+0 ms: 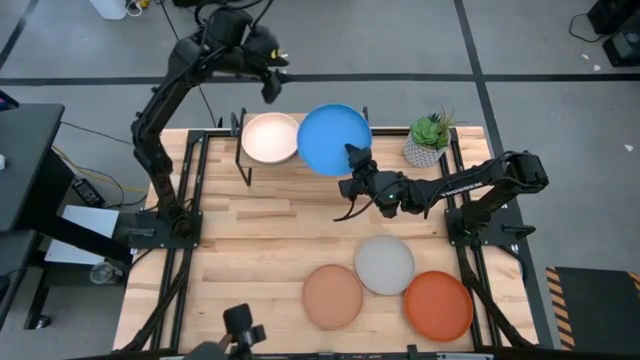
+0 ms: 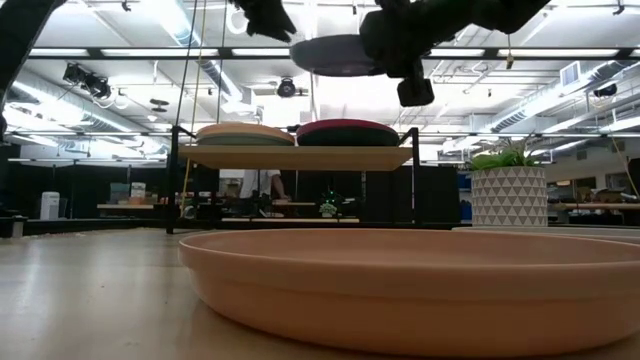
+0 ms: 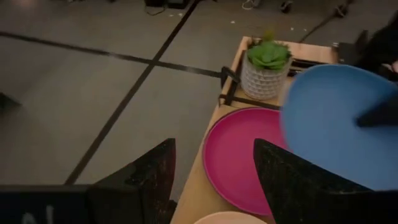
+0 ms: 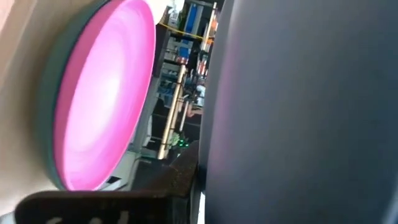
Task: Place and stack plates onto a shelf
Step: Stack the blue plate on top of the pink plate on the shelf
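My right gripper (image 1: pixel 356 165) is shut on the bright blue plate (image 1: pixel 333 138), which hangs over the right half of the shelf (image 2: pixel 300 157), above a magenta plate (image 3: pixel 239 155) that lies on a dark green plate. On the shelf's left half rests a cream plate (image 1: pixel 270 138), atop a small stack (image 2: pixel 245 134). My left gripper (image 1: pixel 270 85) stands open high above the shelf's far left side, its fingers (image 3: pixel 146 180) apart with nothing between them. My right gripper holds the blue plate by its rim (image 1: pixel 347 152) on the side toward the table's near right. The fingers reach in about level from the table's right. The plate is lifted clear, nearly level (image 2: pixel 335 55), above the magenta plate.
A potted plant (image 1: pixel 428 140) stands just right of the shelf. On the near table lie a grey plate (image 1: pixel 384 264), a tan-peach plate (image 1: pixel 333 296) and an orange plate (image 1: pixel 438 305). Black frame rails run along both table sides.
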Action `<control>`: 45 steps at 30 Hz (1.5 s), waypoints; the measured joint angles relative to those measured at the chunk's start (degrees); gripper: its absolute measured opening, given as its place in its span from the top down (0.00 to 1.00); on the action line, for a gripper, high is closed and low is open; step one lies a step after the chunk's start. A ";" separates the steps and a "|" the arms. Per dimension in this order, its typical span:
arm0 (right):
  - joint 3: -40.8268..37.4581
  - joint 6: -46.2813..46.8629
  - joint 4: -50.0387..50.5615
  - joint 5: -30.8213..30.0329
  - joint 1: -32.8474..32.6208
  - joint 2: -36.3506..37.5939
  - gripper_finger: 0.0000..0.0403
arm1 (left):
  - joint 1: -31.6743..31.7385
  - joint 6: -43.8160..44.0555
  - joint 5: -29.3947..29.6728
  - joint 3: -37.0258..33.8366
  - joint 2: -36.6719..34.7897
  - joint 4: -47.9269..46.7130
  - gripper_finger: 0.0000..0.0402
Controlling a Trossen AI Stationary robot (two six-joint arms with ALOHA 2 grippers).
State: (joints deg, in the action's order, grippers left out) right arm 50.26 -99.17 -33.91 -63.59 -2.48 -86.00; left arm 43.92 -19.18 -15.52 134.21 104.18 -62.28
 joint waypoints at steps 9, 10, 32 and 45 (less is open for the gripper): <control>0.02 14.00 11.91 0.65 2.93 0.04 0.81 | -3.87 -3.39 -2.47 -2.17 -3.10 -0.63 0.47; 0.02 14.77 11.73 0.70 3.22 0.04 0.81 | -4.70 -3.60 -2.31 -3.44 -3.30 0.05 0.48; 0.02 27.85 19.93 19.91 12.37 0.04 0.73 | -11.24 -5.19 3.83 -15.65 -3.99 8.95 0.61; 3.83 33.53 26.87 19.40 13.11 0.96 0.64 | -10.04 -2.45 3.64 -15.61 -6.28 4.41 0.61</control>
State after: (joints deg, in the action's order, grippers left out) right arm 54.09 -65.64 -7.04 -44.19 10.63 -85.03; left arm 33.88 -21.63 -11.88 118.61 97.91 -57.87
